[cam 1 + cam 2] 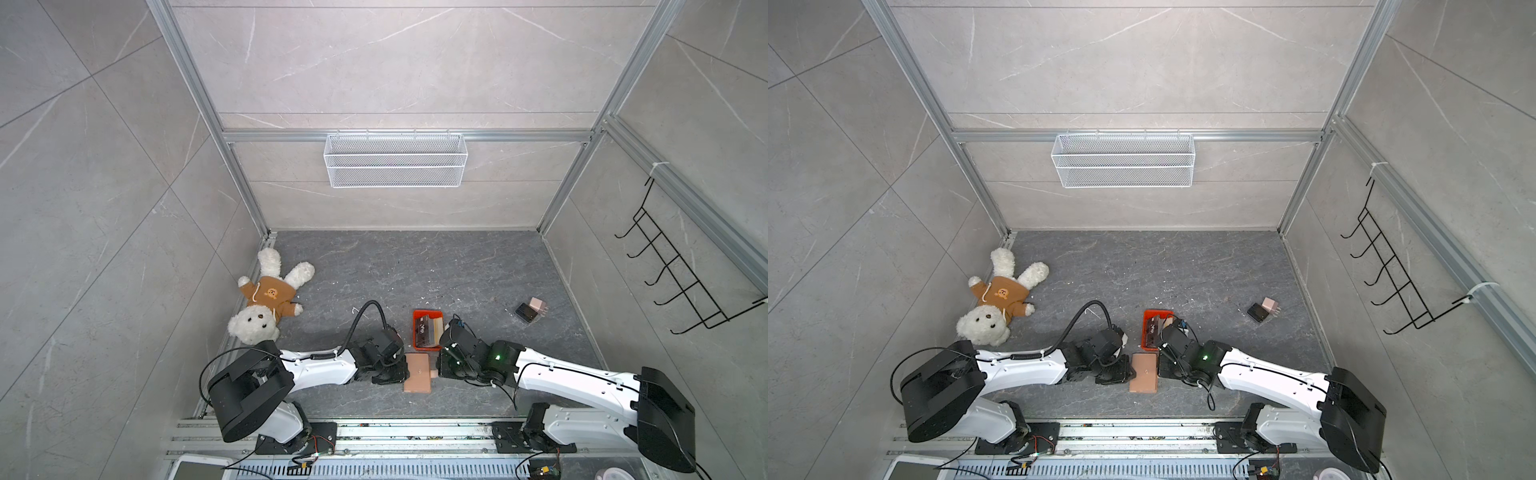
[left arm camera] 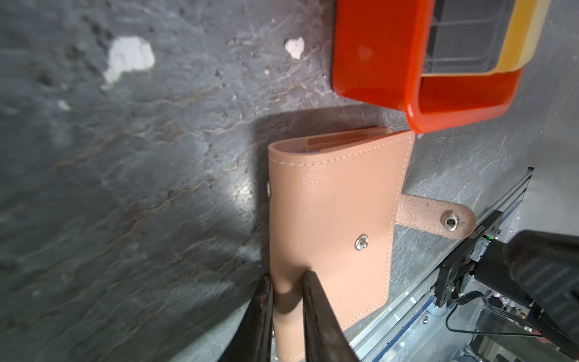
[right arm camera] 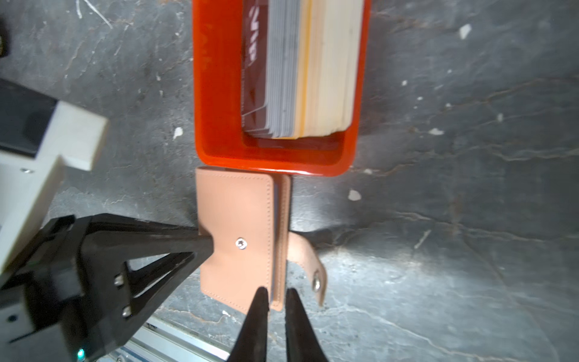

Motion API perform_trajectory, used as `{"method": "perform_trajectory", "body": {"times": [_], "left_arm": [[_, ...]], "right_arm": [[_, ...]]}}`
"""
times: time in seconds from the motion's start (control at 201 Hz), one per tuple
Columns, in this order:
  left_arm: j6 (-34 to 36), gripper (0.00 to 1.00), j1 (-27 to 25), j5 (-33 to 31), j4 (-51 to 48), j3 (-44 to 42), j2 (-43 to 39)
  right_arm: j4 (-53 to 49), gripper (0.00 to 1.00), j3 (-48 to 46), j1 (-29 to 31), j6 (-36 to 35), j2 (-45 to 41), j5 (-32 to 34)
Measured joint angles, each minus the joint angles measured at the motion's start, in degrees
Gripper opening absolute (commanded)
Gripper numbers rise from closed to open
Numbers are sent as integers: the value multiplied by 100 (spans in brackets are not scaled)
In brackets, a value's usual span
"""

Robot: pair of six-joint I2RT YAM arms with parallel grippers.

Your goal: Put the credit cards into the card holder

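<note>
Left fingers (image 2: 316, 313) are clamping the card holder (image 2: 329, 203) at its folded spine edge. One finger is sitting on the top cover and the other is running down the outside of the fold.

Right fingers (image 3: 255, 329) are straddling the opposite, open edge with a narrow gap. One tip is resting on the top cover, the other is sitting just outside the back cover. Can't tell if they're actually pinching.

One holder, lying closed and flat on the desk (image 1: 415, 270), between the two arms in both top views (image 1: 417, 372) (image 1: 1144, 372).

- **Snap:** two halves are showing, one stud (image 2: 361, 243) on the cover and one socket on the snap tab (image 2: 438, 216). The tab is hanging loose, unfastened.
- **Tray:** the holder's far short end is sitting right against one orange tray (image 3: 216, 94).
- **Cards:** one stack of credit cards (image 3: 282, 62) is standing on edge inside the tray. A dark "VIP" card is facing out, with grey then pale edges behind it. Too tightly packed to count.

Further out:
- Two small blocks, one black (image 1: 525, 311) and one pink (image 1: 539, 304), are sitting together well apart to the right.
- One teddy bear (image 1: 266, 299) is lying at the far left.
- One wire basket (image 1: 395, 160) is hanging on the back wall.
</note>
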Motion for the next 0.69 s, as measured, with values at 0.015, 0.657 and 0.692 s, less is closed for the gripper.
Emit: {"method": "perform_trajectory", "body": {"times": [0.015, 0.657, 0.692], "left_arm": [[-28, 20, -7, -7, 13, -11, -9], [-369, 19, -138, -166, 138, -94, -66], [-369, 19, -138, -166, 138, -94, -66]], "right_arm": [[-20, 17, -2, -44, -24, 0, -33], [-57, 17, -166, -437, -251, 197, -549], [-59, 17, -170, -437, -249, 205, -549]]}}
